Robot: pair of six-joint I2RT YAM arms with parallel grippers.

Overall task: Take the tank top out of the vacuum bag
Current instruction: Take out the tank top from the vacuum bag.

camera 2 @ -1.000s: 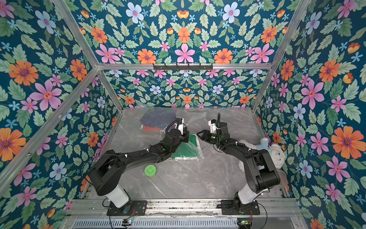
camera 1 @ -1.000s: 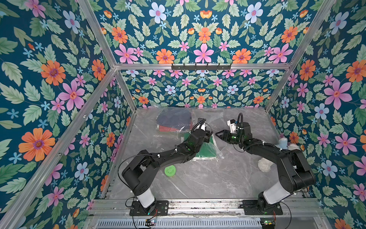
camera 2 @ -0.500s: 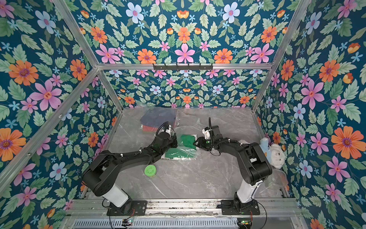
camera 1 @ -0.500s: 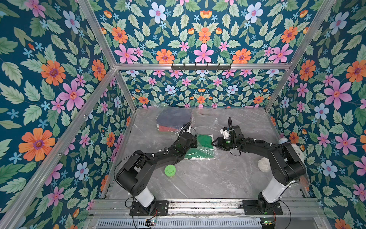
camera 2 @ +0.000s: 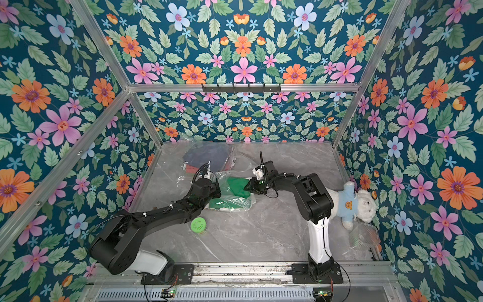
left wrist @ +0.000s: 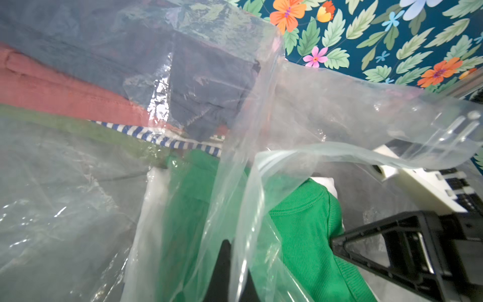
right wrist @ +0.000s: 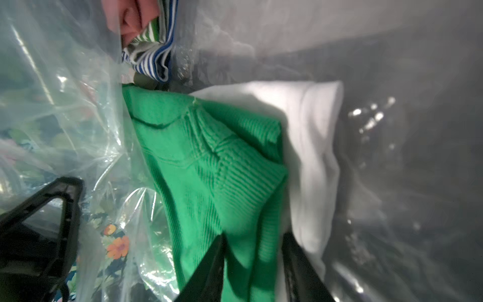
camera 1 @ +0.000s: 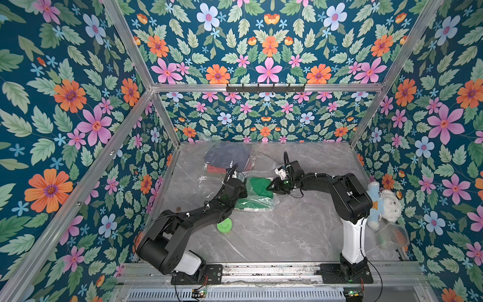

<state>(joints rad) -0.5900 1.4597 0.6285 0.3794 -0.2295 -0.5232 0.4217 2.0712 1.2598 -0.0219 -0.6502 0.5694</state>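
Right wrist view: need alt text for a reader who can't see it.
The right end effector has its two black fingers on either side of a fold of the green ribbed tank top, with the clear, crinkled vacuum bag around it. A white cloth lies against the tank top, and a blue-and-white striped garment sits farther in.
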